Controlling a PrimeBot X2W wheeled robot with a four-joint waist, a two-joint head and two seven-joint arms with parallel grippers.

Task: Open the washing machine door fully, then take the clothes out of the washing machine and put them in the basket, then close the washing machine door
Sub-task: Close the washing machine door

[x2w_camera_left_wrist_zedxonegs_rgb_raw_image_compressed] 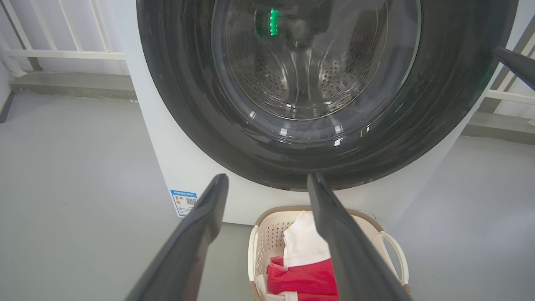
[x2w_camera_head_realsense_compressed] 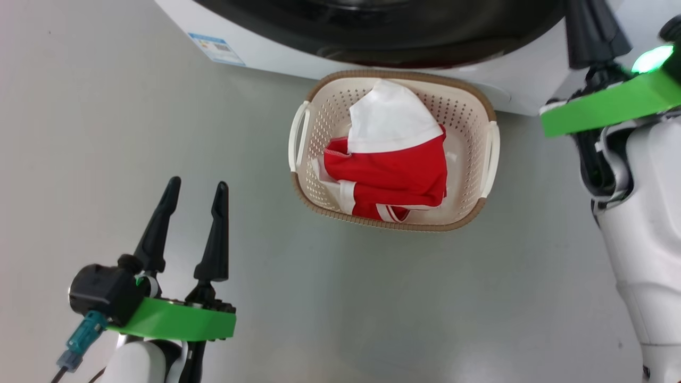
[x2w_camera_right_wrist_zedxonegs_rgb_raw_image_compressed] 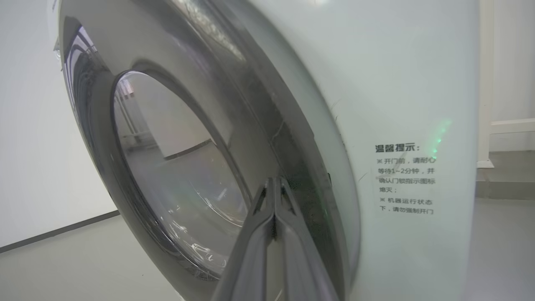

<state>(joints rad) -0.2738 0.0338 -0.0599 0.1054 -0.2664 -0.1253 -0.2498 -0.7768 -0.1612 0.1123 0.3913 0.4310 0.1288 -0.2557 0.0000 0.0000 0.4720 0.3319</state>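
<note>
Clothes lie in the basket, apart from the released left hand; right hand clenched.

The left gripper, two long dark fingers rising from a green wrist plate, stands spread wide apart. The right gripper has its dark fingers pressed together, tips touching, ahead of its pale forearm.

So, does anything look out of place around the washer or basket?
Nothing stands out. The clothes lie bundled inside the upright basket, none spilled on the floor, and the washing machine door looks undamaged.
</note>
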